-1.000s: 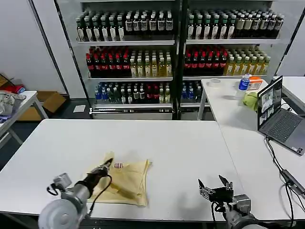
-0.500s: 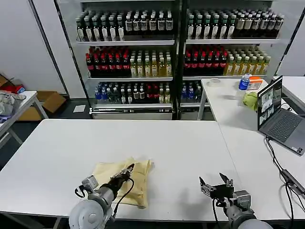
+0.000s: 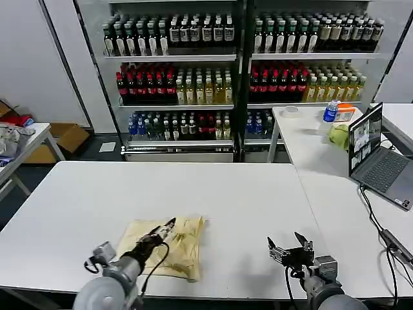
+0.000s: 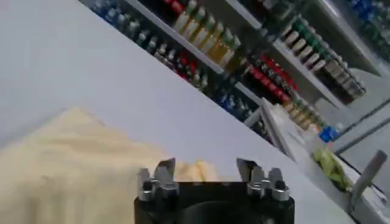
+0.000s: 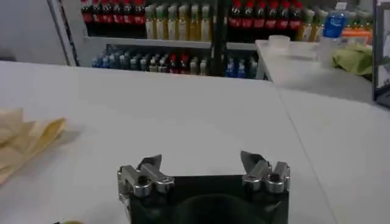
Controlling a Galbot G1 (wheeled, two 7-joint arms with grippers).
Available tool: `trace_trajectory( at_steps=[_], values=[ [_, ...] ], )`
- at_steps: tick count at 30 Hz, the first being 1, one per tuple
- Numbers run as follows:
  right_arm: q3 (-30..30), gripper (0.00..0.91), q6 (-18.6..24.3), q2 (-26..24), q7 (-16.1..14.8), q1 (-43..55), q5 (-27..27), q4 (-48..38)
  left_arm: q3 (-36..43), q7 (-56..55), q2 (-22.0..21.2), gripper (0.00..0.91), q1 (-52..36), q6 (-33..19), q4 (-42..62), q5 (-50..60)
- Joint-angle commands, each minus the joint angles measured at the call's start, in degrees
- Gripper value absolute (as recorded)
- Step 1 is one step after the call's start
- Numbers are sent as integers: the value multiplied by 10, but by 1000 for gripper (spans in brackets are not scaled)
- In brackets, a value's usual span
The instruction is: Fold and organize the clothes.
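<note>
The pale cream-yellow T-shirt (image 3: 166, 247) lies folded into a rough rectangle on the white worktop (image 3: 226, 194), near its front edge and left of centre, with creases along its right side. The left claw (image 3: 166, 227) sits over the upper middle of the shirt, its arm reaching in from the lower left; in the left wrist view the left claw (image 4: 206, 168) has its fingers apart, nothing between them, with the T-shirt (image 4: 67, 164) spread just beyond and below them. The right claw (image 3: 288, 246) rests low near the front edge of the worktop, well apart from the shirt on its right; the right wrist view shows the right claw (image 5: 202, 163) with fingers spread wide and empty over the bare worktop (image 5: 201, 115), and the T-shirt (image 5: 24, 143) off at the edge. An open laptop (image 3: 377, 158) sits on the neighbouring worktop to the right, behind which shelves of bottles (image 3: 239, 58) line the wall.
</note>
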Motion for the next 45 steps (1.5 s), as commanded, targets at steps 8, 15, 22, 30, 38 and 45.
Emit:
trace_trajectory(
  at_steps=[8,15,22,30,38,45],
  values=[
    [-1,907,0,9,-1,1,-1,4,-232,9,136,907,83,2,54,-54],
    [6,907,-1,8,0,-10,-3,11,-191,26,122,907,82,3,63,-54],
    [13,907,-1,6,0,-18,-5,17,-149,46,104,907,65,3,69,-57],
    [14,907,-1,8,1,-25,-10,21,-104,51,82,907,45,3,74,-47],
    [16,907,-1,0,0,-25,-9,22,-78,60,73,907,28,2,99,-36],
    [16,907,-1,-3,0,-26,-9,20,-58,79,64,907,4,1,120,-3]
  ],
)
